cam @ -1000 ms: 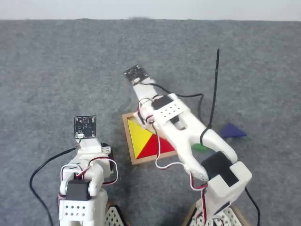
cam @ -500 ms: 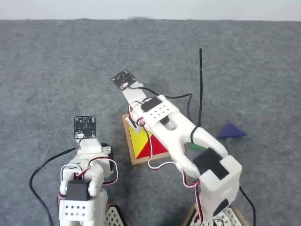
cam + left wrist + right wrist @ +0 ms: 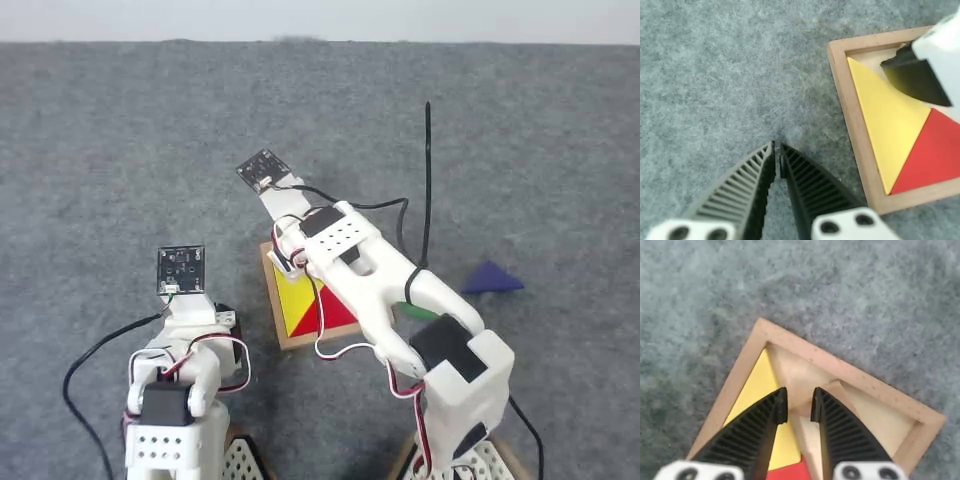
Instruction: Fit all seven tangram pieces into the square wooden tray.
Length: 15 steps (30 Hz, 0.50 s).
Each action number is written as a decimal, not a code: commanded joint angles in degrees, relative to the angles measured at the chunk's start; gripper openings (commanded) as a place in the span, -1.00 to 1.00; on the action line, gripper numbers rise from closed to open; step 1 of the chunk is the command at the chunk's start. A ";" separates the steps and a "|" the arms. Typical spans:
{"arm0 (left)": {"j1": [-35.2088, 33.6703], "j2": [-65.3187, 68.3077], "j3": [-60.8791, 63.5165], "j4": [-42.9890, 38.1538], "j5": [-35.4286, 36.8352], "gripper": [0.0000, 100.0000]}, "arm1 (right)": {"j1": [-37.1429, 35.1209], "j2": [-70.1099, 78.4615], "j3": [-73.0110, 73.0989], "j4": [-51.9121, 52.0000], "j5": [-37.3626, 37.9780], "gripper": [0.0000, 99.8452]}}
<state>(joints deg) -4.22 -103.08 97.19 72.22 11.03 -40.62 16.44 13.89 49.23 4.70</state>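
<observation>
**Two hands, one tray, two pieces seated**

My left hand (image 3: 777, 150) hangs low over the grey bench (image 3: 120, 130), just off the left side of the square wooden tray (image 3: 272, 300). Its fingers are drawn almost together, with only a sliver between the tips, and they grip nothing.

In the tray, the yellow triangle (image 3: 890, 125) lies along the left rim, and the red triangle (image 3: 935, 160) sits edge to edge with it along the near rim. The rest of the tray floor is bare pale wood, save for a loose wood-coloured piece by the far rim.

My right hand (image 3: 797, 405) is poised above the tray's far left corner, at the point of the yellow triangle. Its fingers are narrowly parted and hold nothing.

Right of the tray, a green piece (image 3: 420, 312) peeks out on the bench from beside my right arm. Farther right, well apart from the tray, a dark blue triangle (image 3: 493, 278) lies flat.
</observation>
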 commanded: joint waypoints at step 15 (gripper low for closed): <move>-0.35 -1.14 -0.75 0.09 -0.53 -0.97 | 8.75 -19.65 11.69 -1.80 -3.78 -0.79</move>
<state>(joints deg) -4.22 -103.08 97.19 72.22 11.03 -35.43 -0.62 25.93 48.44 2.33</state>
